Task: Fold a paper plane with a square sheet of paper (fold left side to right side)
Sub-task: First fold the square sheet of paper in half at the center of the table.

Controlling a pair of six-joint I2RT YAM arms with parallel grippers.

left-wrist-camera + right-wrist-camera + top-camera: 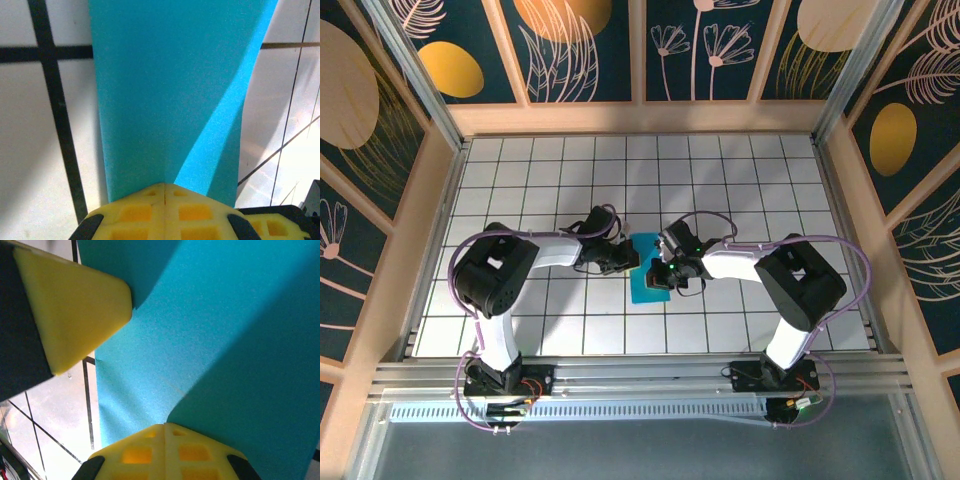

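Overhead; both wrists close on paper [165, 90]

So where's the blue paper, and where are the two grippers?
blue paper [642, 291], top view, its bare near part.
left gripper [165, 186], left wrist view, where its closed yellow fingertips meet.
right gripper [165, 426], right wrist view, where its closed yellow fingertips meet.

White gridded table [520, 170] inside floral-patterned walls [580, 50].
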